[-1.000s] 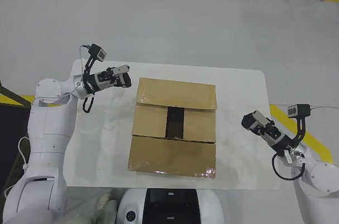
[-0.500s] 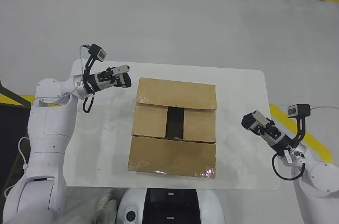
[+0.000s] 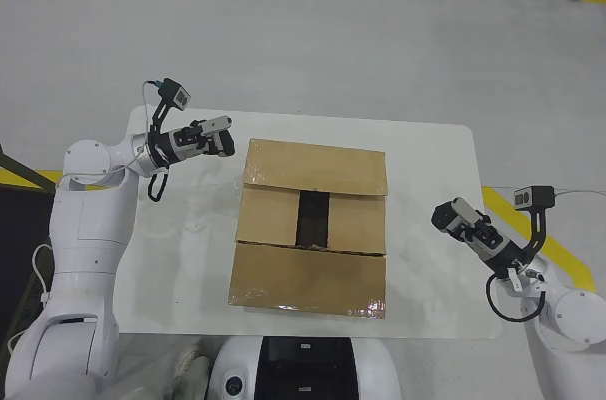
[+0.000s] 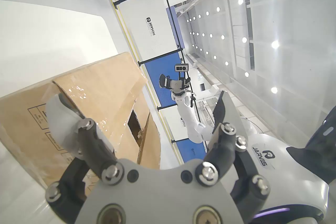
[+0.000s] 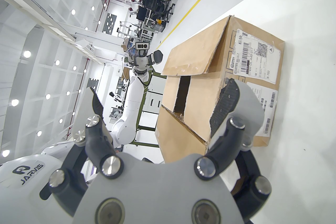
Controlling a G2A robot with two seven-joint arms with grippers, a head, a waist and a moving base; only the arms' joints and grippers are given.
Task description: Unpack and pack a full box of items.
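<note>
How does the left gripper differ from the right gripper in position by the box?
The left gripper is close to the box; the right gripper is farther off. The left gripper is at a far corner; the right gripper faces the middle of a side. Both are open and empty.

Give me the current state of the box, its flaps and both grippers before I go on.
box: upright on the table, unsealed.
outer flaps: loose, tilted up a little, not pressed flat.
inner flaps: folded down, with a dark gap between them.
left gripper: open, empty, apart from the box by a far corner.
right gripper: open, empty, apart from the box's side.
</note>
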